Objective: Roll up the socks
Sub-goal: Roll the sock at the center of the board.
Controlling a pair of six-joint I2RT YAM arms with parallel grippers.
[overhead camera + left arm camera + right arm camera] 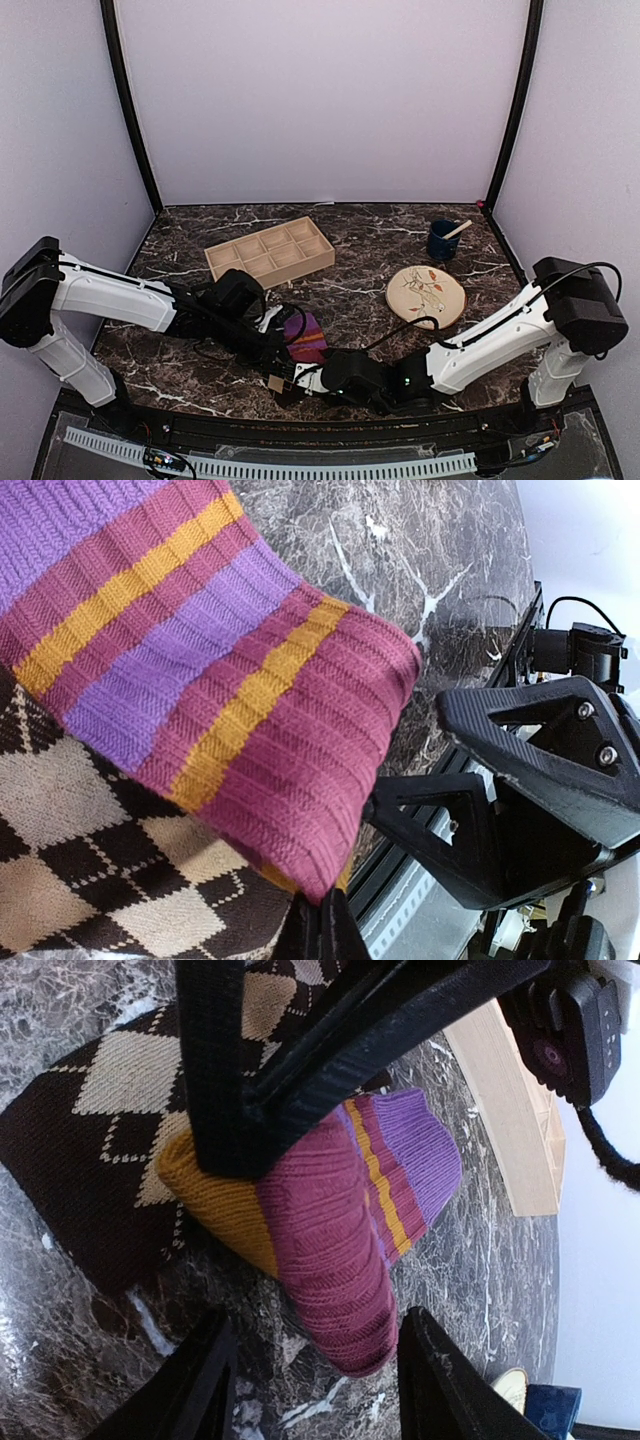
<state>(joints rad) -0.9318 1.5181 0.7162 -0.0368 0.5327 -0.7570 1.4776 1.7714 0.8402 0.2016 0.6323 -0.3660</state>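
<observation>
The left pincer (322, 928) is closed tight on the orange-tipped end of the striped sock (200, 680), right at its fingertips. It appears to hold that end folded over onto the argyle sock (90, 860), which lies flat underneath on the marble table (400, 560). I judge the grip is there to stop the fold springing back while the other arm works. The right pincer (315, 1328) faces it from the opposite side, low over the table. Its fingers are apart and grip nothing, and the rounded maroon fold of the striped sock sits just ahead of its tips. That wide stance looks meant to let the fingers close on the fold and grip it. Both socks sit stacked between the two pincers, with at most one fold of the roll made.
</observation>
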